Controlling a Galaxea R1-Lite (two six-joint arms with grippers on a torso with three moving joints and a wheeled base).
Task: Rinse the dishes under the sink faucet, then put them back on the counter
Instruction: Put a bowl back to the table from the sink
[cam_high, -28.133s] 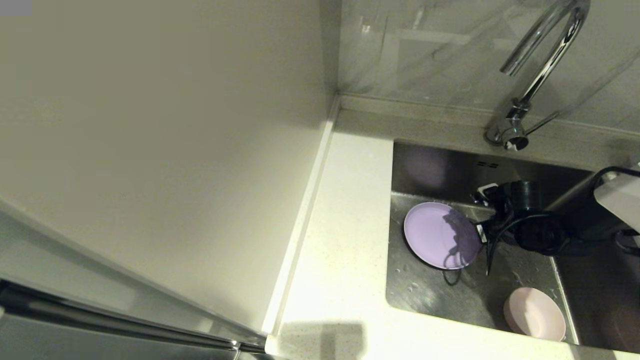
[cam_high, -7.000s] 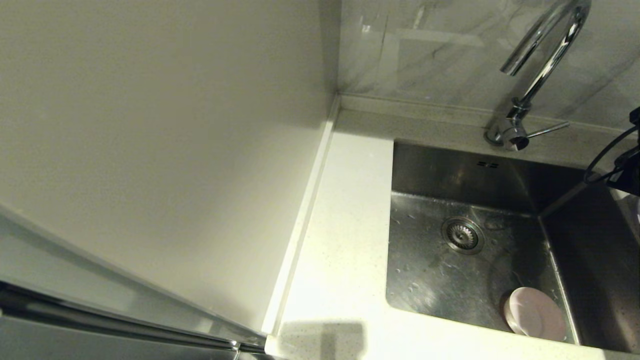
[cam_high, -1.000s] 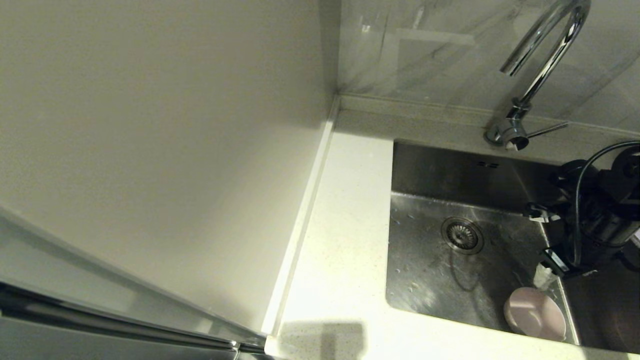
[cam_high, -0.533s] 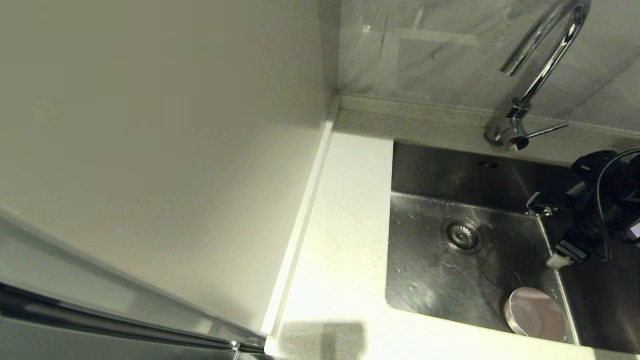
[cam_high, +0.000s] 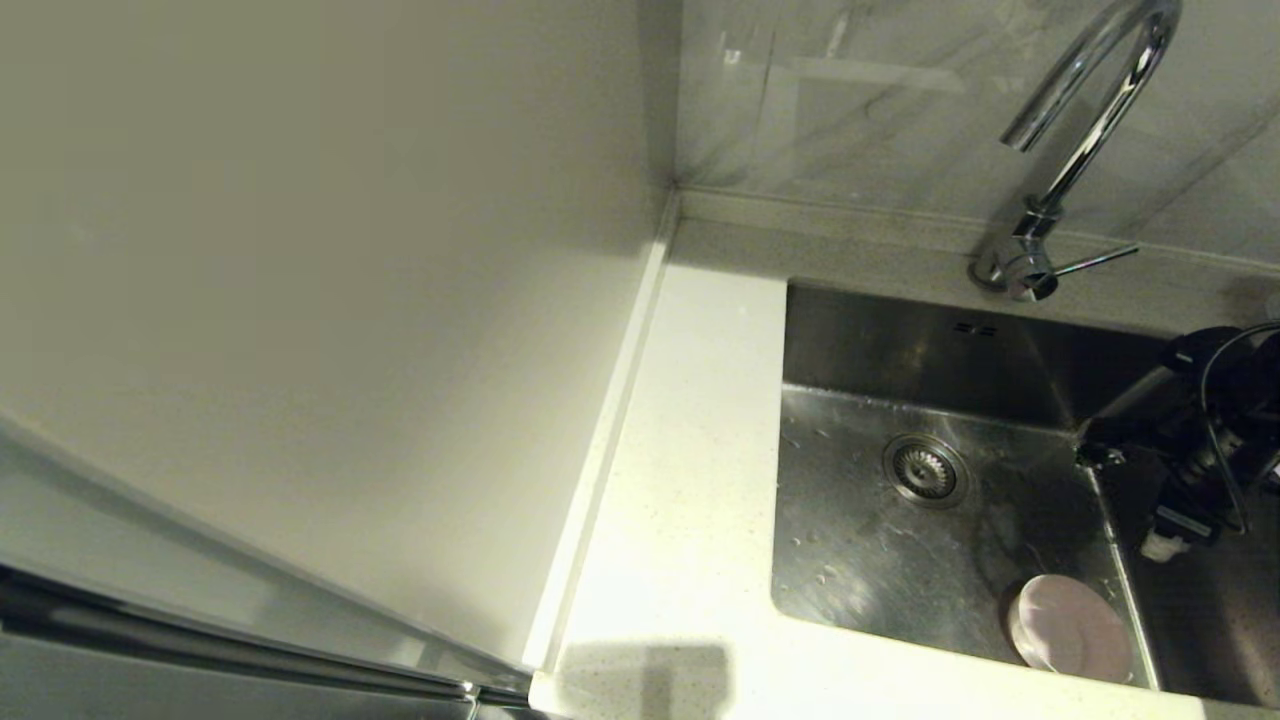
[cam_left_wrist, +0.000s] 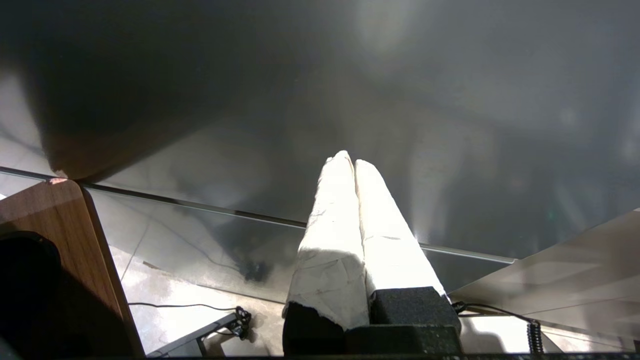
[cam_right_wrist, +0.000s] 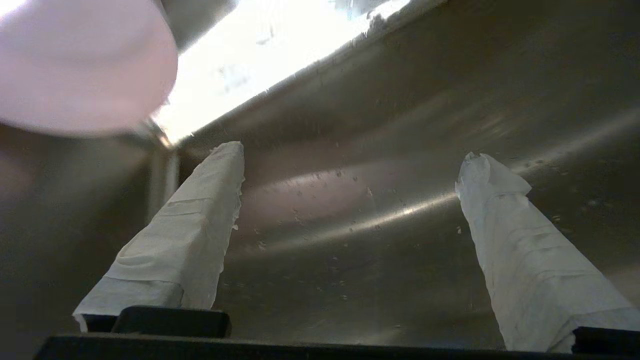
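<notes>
The right gripper (cam_right_wrist: 350, 170), jaws spread wide and empty, hangs in the sink (cam_high: 880, 570) near the pale pink bowl (cam_high: 1070, 625) (in the basin's near right corner). Wet steel could let the bowl skid away.

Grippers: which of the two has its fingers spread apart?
The right gripper, down in the sink near the pink bowl: its fingers stand wide apart, while those of the left gripper are pressed together.

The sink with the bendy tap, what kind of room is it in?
Most likely a kitchen: a steel sink set into a white counter, a tall chrome faucet behind it, and a pink bowl waiting inside the sink.
</notes>
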